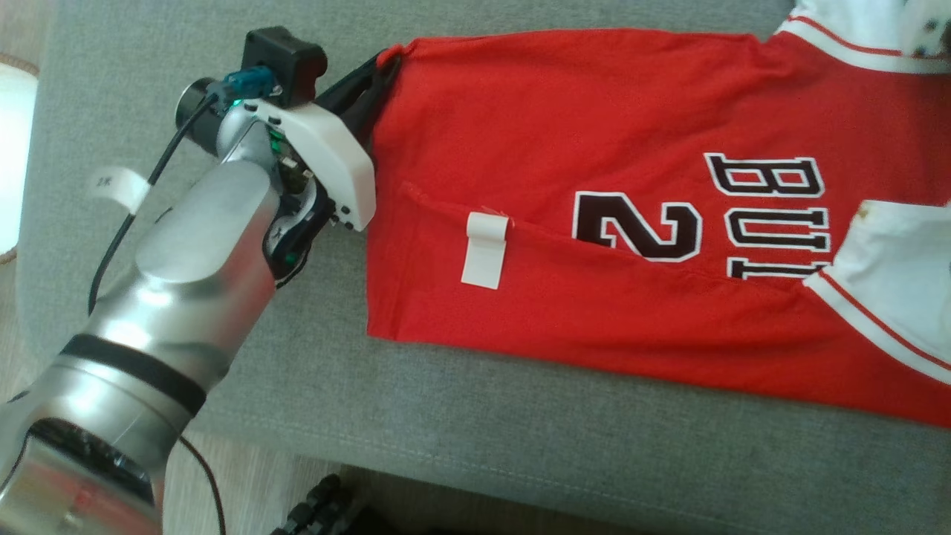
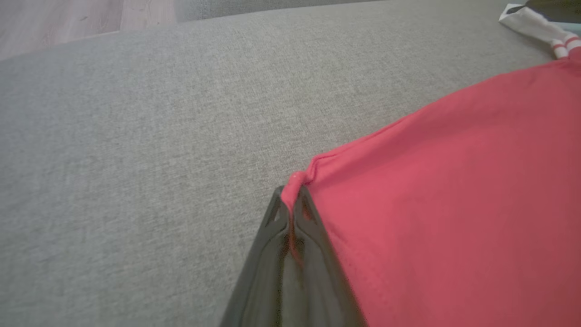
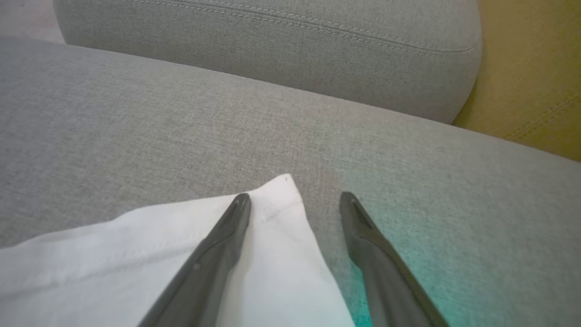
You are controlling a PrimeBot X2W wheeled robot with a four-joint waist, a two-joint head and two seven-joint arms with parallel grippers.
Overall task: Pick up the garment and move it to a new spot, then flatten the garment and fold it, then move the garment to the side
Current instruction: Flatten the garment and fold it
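The garment [image 1: 594, 148] is a red jersey with white trim and black lettering, spread across the grey sofa seat [image 1: 520, 446]. My left gripper [image 1: 383, 63] is at the jersey's far left corner, shut on the bunched hem. In the left wrist view the red cloth [image 2: 454, 204] is pinched between the dark fingertips of the left gripper [image 2: 290, 213]. My right gripper [image 3: 295, 200] stands open over a white corner of the garment [image 3: 136, 254]; one finger lies over the cloth, the other over bare cushion, and nothing is gripped.
A white label [image 1: 484, 249] lies on the jersey's front. The sofa's back cushion [image 3: 272, 45] rises behind the seat, with a yellow surface [image 3: 531, 68] beside it. Wooden floor [image 2: 59, 22] lies past the seat's edge. A pale round object [image 1: 11, 148] sits at the far left.
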